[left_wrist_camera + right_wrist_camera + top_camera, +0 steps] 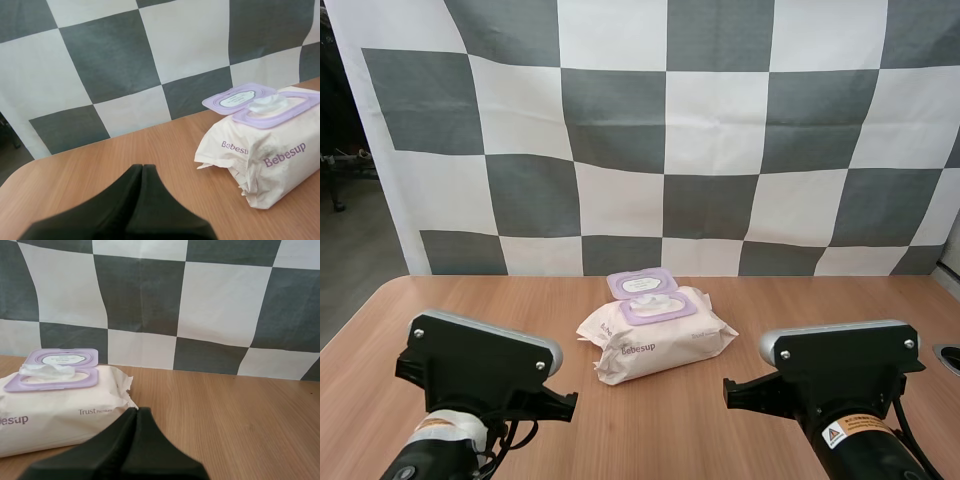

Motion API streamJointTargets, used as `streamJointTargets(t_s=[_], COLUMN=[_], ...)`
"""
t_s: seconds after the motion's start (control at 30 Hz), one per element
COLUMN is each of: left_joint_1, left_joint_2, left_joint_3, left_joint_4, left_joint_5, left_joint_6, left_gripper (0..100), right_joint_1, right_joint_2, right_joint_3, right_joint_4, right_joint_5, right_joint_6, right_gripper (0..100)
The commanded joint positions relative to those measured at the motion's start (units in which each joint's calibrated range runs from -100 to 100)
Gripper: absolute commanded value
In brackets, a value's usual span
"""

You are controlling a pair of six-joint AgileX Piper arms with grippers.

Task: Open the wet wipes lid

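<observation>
High view: a cream pack (655,345) of wipes lies flat at the centre of the frame, on a wooden table (840,300). Its lilac lid (638,284) is already flipped back and lies behind the lilac rim (665,315), toward the top of the frame. A white wipe (650,299) pokes up through the rim, so the task looks done.

The pack looks soft and light, a crinkled film pouch that would likely dent or slide if pushed. The lid looks like stiff plastic, hinged where it meets the rim. Its free lip, at the far edge, is the likely place to take hold.

At lower left is the left arm (480,365) and at lower right the right arm (840,365), both short of the pack.

Left wrist view: the left gripper (142,167) has its fingers pressed together into one dark wedge, holding nothing, apart from the pack. Right wrist view: the right gripper (137,411) is likewise pressed together and empty, near the pack without touching it.
</observation>
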Motion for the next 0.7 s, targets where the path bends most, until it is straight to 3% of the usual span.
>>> streamJointTargets(t_s=[0.0, 0.27, 0.67], left_joint_1=[-0.01, -0.14, -0.04], left_joint_2=[-0.03, -0.03, -0.11], left_joint_3=[0.00, 0.00, 0.00], left_joint_4=[0.42, 0.91, 0.63], left_joint_5=[-0.30, -1.62, -0.20], left_joint_6=[-6.53, -12.27, -12.60], left_gripper=[0, 0, 0], right_joint_1=[-0.03, -0.03, -0.03], right_joint_2=[0.00, 0.00, 0.00], right_joint_3=[0.00, 0.00, 0.00], right_joint_4=[0.10, -1.90, -5.55], right_joint_5=[-0.07, -0.81, -1.16], right_joint_6=[0.05, 0.05, 0.05], right_gripper=[0, 0, 0])
